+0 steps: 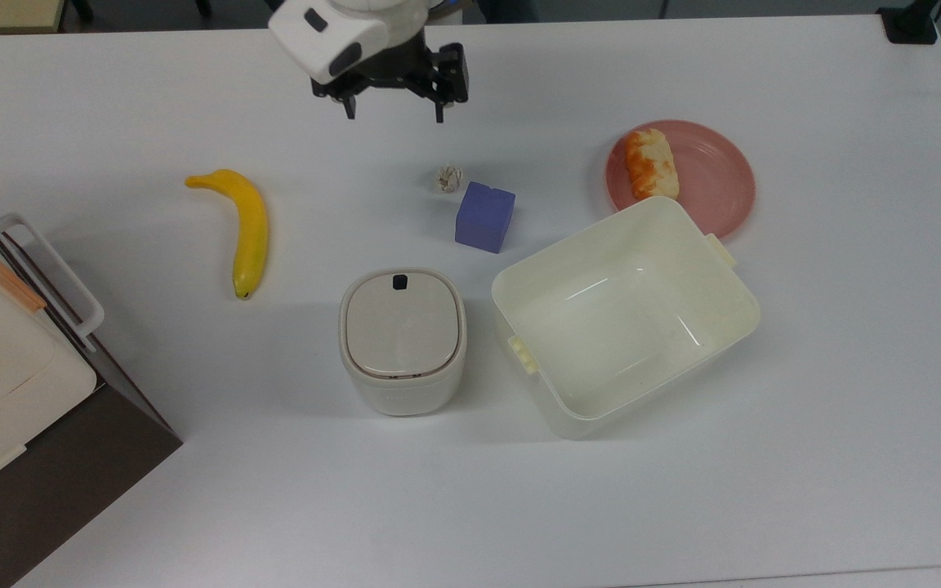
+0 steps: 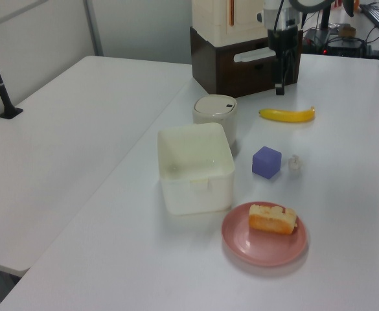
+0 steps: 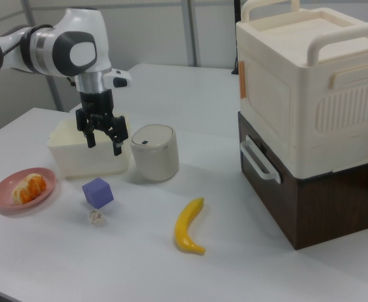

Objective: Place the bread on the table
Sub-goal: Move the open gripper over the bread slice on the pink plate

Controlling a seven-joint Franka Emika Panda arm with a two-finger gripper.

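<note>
Top view, read left to right: the banana (image 1: 242, 229) lies off to the gripper's lower left, the gripper (image 1: 393, 112) hangs near the far edge of the table (image 1: 846, 367) with its two fingers spread and nothing between them, and the paper ball (image 1: 448, 176) and purple cube (image 1: 484, 216) sit just below and right of it. Further right of the hand — well apart from it and slightly nearer the camera's bottom edge — the bread (image 1: 652, 163) rests on the left part of the pink plate (image 1: 715, 175), not yet on the tabletop. The roll's long axis runs roughly up-down in the top view, leaning a little, so it lies nearly crosswise to the line from hand to plate. Judging from this, the coming reach goes rightward past the cube, and the fingers would best close across the roll's short width. The cream tub (image 1: 626, 314) stands just below the plate, touching or overlapping its rim as seen here — a wall to stay clear of.
</note>
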